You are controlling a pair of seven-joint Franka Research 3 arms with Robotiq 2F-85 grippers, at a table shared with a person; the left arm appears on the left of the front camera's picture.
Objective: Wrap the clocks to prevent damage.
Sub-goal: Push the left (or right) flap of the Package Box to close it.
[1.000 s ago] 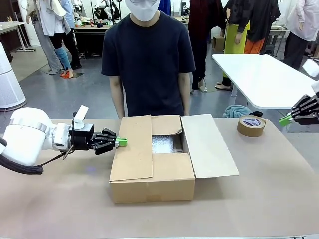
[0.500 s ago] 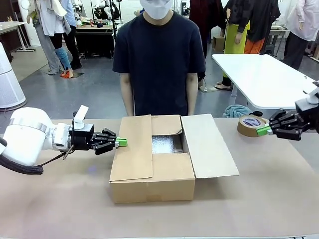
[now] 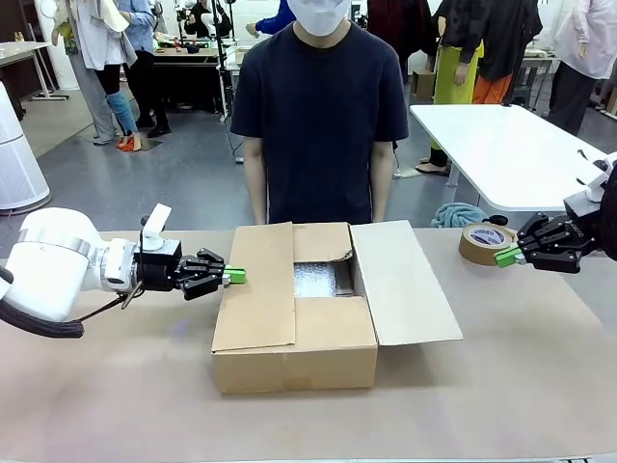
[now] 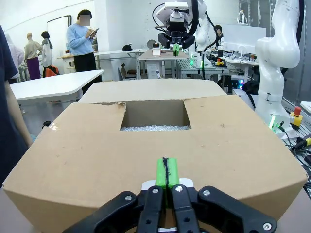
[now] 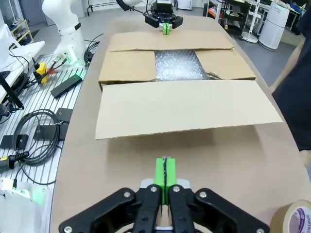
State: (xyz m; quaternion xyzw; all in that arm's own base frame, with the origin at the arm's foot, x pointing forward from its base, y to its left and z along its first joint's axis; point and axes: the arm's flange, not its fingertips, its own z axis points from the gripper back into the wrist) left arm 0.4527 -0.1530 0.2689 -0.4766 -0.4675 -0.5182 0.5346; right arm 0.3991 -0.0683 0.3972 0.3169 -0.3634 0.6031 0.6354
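An open cardboard box (image 3: 294, 342) sits mid-table with bubble wrap (image 3: 315, 280) showing through its top opening. No clocks are in view. My left gripper (image 3: 234, 277) is shut, its green tips against the box's left flap (image 4: 146, 145); in the left wrist view the gripper (image 4: 166, 172) rests on that flap with the bubble wrap (image 4: 154, 128) beyond. Shut as well, my right gripper (image 3: 501, 257) hovers right of the box beside a roll of brown tape (image 3: 485, 243). From the right wrist, the gripper (image 5: 165, 172) points at the folded-out right flap (image 5: 184, 109) and the bubble wrap (image 5: 177, 65).
A person in a dark T-shirt (image 3: 323, 116) stands at the table's far side behind the box, arms down. A white table (image 3: 501, 145) stands at the back right. Cables (image 5: 34, 131) lie off the table's edge in the right wrist view.
My right gripper has come in from the right edge toward the tape roll. The person has shifted to the right. The left arm has stayed put.
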